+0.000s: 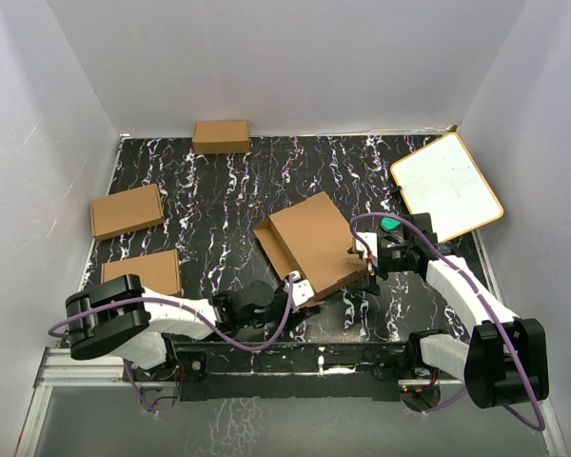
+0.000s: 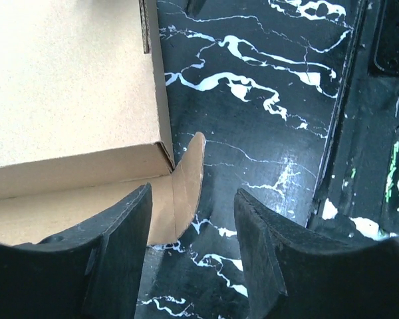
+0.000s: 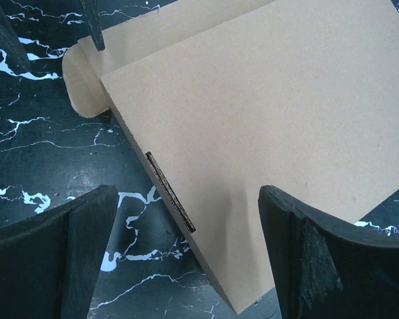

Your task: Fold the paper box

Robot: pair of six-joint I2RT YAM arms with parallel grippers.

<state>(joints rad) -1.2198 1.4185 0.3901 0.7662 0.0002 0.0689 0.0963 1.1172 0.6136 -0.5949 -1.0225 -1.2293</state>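
Three smaller cardboard boxes are lying on the left part of the black marbled surface (two near the left wall, one at the far edge), all but the nearest one well apart from the arms. A white board with a tan rim is sitting at the far right, near the right arm.

The paper box is lying at the centre of the surface, turned diagonally. It is showing a flat brown top panel and a shallow side wall along its left edge. A rounded tab is sticking out at its near corner, and a slit is exposing corrugation along one edge.

The left end effector is hovering at that near corner with its fingers standing apart; the tab is lying between them, unpinched. The right end effector is hovering over the box's right edge with its fingers spread wide, gripping nothing.
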